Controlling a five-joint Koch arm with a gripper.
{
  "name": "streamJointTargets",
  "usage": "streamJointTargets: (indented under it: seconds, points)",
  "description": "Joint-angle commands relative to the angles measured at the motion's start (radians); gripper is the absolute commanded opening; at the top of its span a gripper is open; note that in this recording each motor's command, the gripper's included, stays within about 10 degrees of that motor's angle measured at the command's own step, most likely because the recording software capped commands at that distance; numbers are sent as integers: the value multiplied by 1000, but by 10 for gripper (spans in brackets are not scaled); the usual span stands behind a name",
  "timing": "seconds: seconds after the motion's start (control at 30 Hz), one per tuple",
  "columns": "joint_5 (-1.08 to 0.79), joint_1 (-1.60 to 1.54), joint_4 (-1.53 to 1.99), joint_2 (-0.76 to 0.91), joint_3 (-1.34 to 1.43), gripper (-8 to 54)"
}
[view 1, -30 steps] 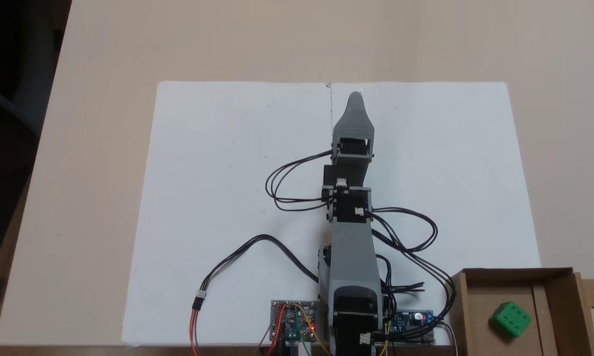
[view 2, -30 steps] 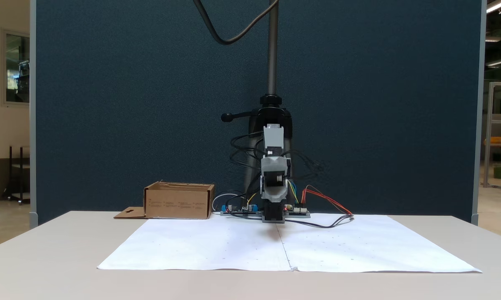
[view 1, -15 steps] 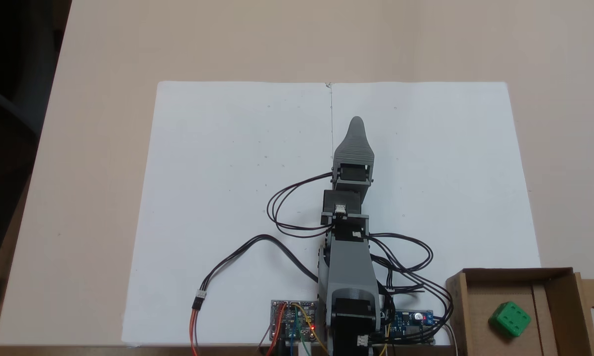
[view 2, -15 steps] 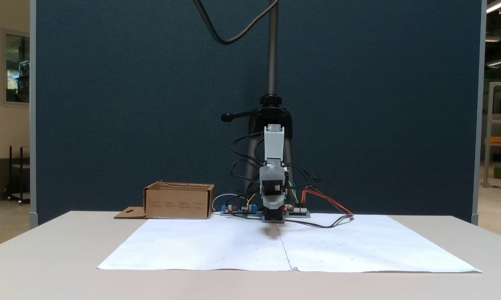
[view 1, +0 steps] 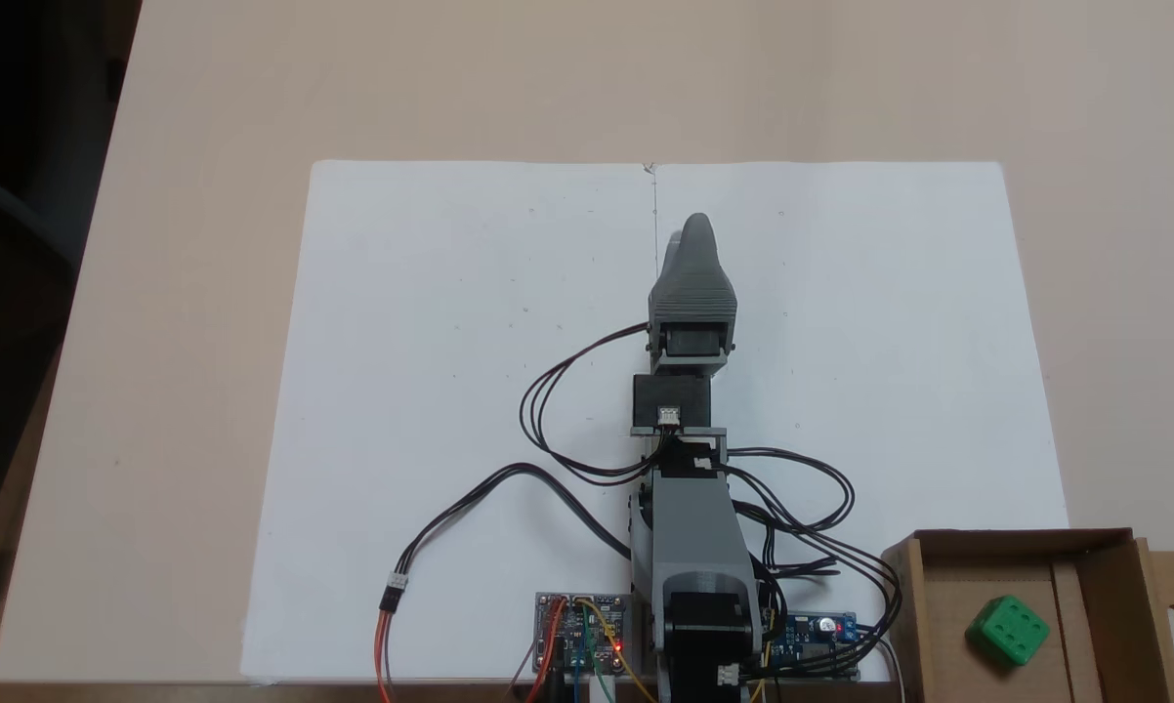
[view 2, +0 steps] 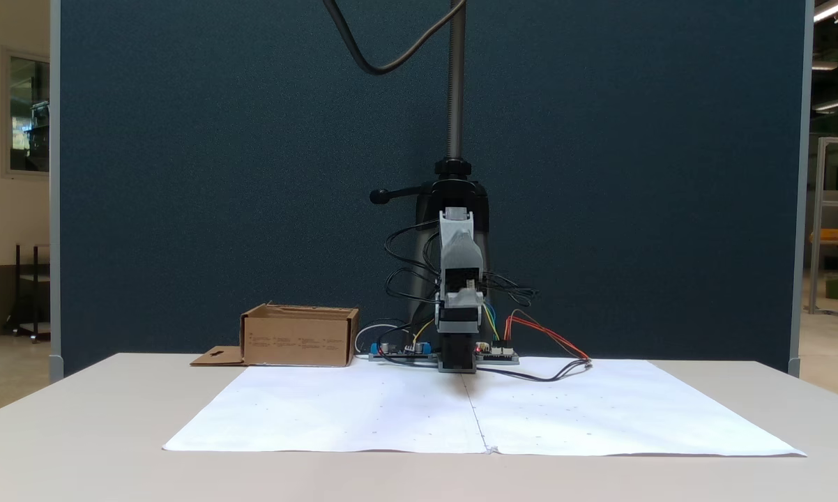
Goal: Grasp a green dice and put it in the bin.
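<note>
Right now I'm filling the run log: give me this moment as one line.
dice: in bin | gripper: over paper, holding nothing seen | task: looks done

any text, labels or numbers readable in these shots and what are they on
No text can be read.
Brown cardboard box: rows of small dark print on its front wall, too small and blurred to read.
Small bright green plastic dice inside that box: a face with six recessed pips, no numerals.
Circuit boards by the arm's base: any markings too small to read.
White paper sheets: faint dots, no words.
</note>
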Motion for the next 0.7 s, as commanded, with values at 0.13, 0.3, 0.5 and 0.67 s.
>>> streamJointTargets:
  seconds: [0.13, 0.3, 0.5, 0.67]
  points:
    - [-14, 6, -207, 101, 175, 469]
    - [-15, 8, -207, 110, 175, 469]
    - [-17, 8, -207, 110, 175, 454]
    - [-21, 12, -207, 110, 175, 454]
